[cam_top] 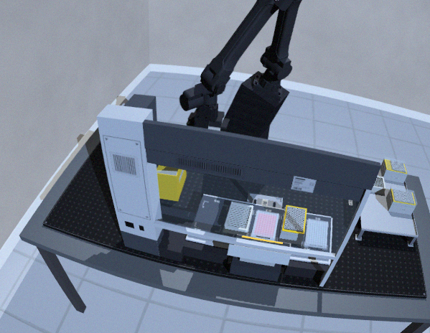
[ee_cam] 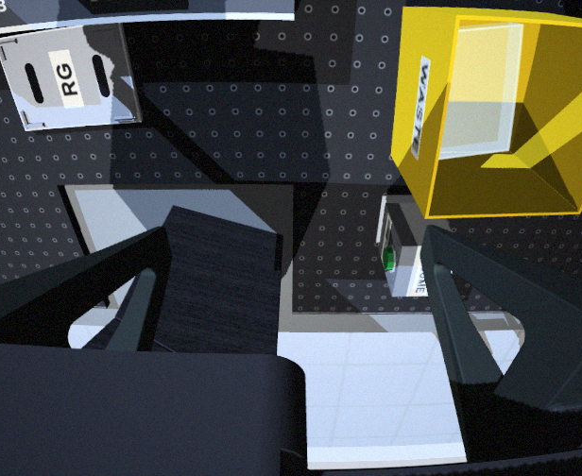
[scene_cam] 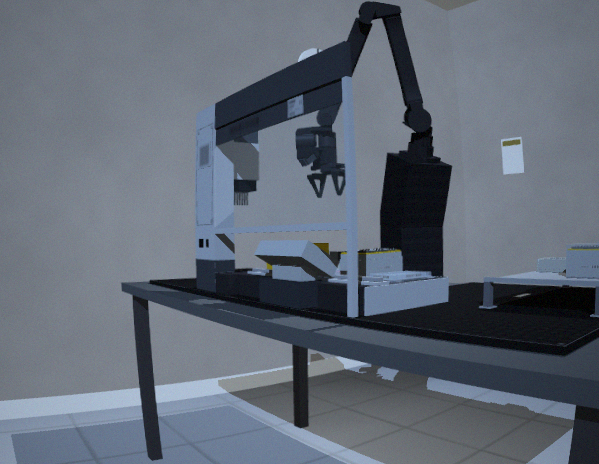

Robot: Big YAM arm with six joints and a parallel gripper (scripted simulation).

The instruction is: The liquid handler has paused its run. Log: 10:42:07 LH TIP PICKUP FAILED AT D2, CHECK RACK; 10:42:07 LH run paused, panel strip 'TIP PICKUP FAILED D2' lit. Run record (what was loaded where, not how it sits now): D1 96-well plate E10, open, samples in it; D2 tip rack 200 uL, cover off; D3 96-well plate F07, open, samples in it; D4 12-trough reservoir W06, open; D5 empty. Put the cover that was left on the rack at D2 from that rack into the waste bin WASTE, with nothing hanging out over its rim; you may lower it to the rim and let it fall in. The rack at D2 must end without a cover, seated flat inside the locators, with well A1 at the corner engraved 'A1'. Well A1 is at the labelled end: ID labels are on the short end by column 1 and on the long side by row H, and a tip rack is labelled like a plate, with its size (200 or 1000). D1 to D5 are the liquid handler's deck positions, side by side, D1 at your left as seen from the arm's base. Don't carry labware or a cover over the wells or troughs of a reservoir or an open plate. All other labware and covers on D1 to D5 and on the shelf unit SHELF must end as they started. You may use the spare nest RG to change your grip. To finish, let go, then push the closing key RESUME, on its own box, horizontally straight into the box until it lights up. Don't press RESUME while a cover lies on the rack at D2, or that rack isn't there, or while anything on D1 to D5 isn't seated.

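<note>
the cover (ee_cam: 478,107) lies inside the yellow waste bin (ee_cam: 419,169), nothing over its rim. the tool (ee_cam: 291,286) hangs spread and empty above the bench. what remains is the resume key (ee_cam: 388,257): descend beside its box, then push horizontally straight in.

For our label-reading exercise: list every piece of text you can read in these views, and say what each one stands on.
"RG": label on the spare nest.
"WASTE": strip on the yellow waste bin; the last letter is hard to read.
"D3": deck edge, top left of the wrist view.
"...ME": cut-off end of a word on the key box, behind the end effector.
Grey sticker on the handler's beam: too small to read.
Wall notice: unreadable.
</note>
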